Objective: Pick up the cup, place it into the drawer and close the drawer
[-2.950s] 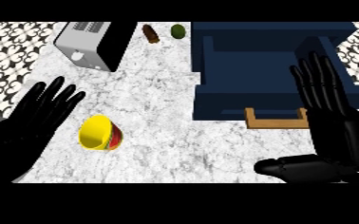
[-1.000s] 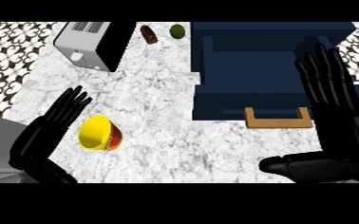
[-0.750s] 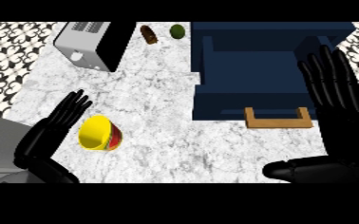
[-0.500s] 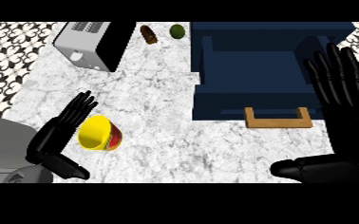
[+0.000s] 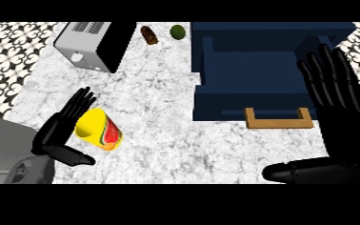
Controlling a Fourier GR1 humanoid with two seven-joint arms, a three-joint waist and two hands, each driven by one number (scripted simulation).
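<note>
White marbled counter (image 5: 162, 105) carries everything. Its dark blue drawer (image 5: 253, 71) stands open at upper right, wooden handle (image 5: 278, 120) facing the robot. At the right edge, the right hand (image 5: 330, 83) rests spread, fingers up. The left hand (image 5: 65, 124), fingers straight, sits just beside the tipped yellow cup (image 5: 98, 129), not yet curled round it. Tilted on its base, it could tip over if nudged.
</note>
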